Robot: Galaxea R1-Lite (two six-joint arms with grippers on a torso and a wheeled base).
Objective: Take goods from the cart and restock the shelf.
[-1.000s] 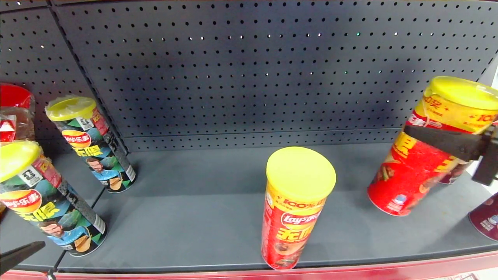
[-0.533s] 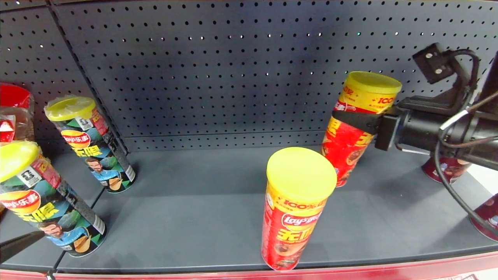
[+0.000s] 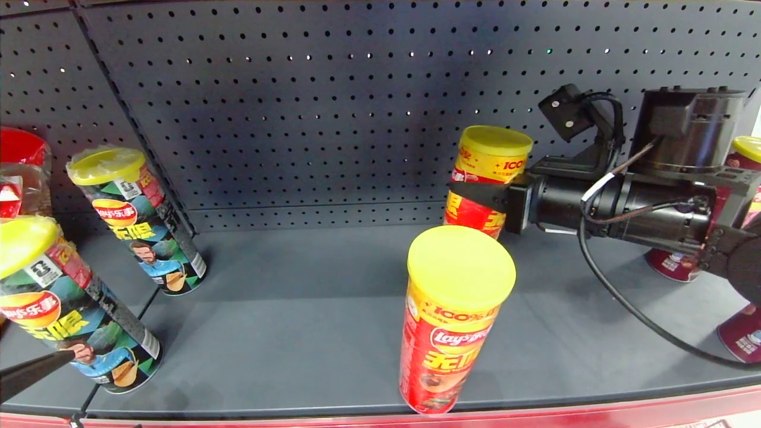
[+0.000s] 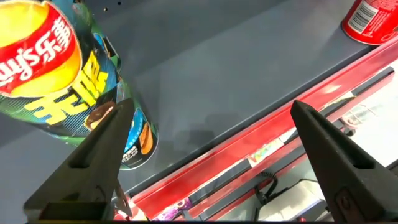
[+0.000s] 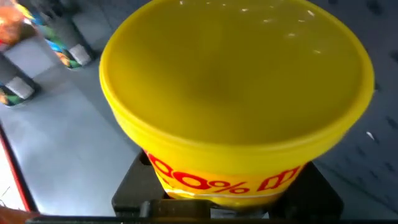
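Head view: right claw [image 3: 477,198] around can [image 3: 494,156]

Grey pegboard [image 3: 297,119], red price rail [image 3: 594,414]

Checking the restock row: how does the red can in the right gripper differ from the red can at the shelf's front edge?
The gripped red can is clamped by the right gripper; the front red can stands free. The gripped one is back by the pegboard; the front one is near the edge of the shelf. The gripped one's base is hidden; the front one's rests on the shelf. Both are red with yellow lids.
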